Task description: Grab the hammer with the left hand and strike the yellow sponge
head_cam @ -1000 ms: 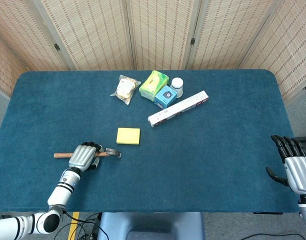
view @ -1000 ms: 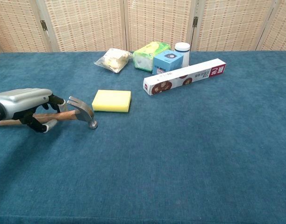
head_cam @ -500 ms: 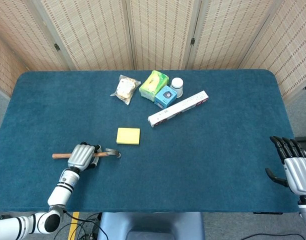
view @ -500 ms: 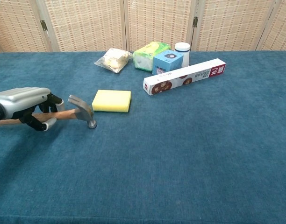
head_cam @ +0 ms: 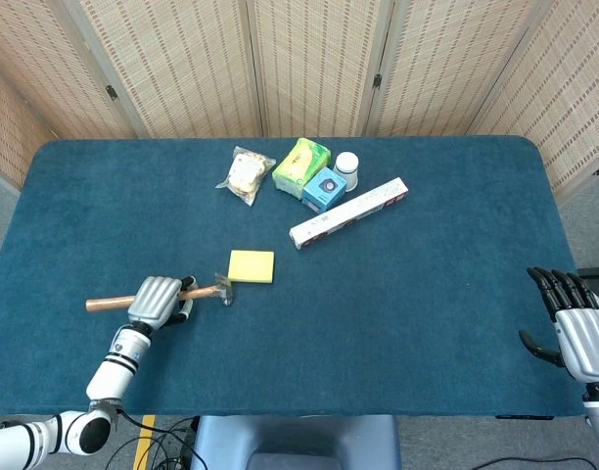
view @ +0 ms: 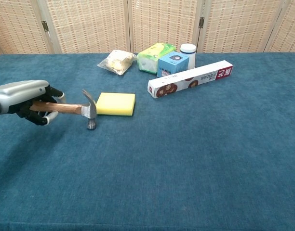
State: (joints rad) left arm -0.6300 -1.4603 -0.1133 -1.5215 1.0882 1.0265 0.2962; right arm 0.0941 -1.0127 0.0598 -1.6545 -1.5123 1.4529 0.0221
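My left hand point(head_cam: 155, 301) point(view: 27, 100) grips the wooden handle of the hammer point(head_cam: 187, 293) point(view: 73, 109) at the front left of the table. The hammer is lifted off the cloth, its metal head point(view: 90, 109) pointing down just left of the yellow sponge point(head_cam: 252, 266) point(view: 115, 104). The sponge lies flat on the blue cloth, a short gap from the hammer head. My right hand point(head_cam: 576, 328) hangs at the table's front right edge with fingers apart and nothing in it; the chest view does not show it.
At the back middle stand a clear bag of snacks point(head_cam: 245, 174), a green pack point(head_cam: 301, 165), a blue box point(head_cam: 324, 189), a white jar point(head_cam: 346, 169) and a long white-and-red box point(head_cam: 348, 212). A wicker screen stands behind the table.
The left hand has raised the hammer off the cloth and turned it, so the head now points more steeply down and sits closer to the sponge. The right hand stays still.
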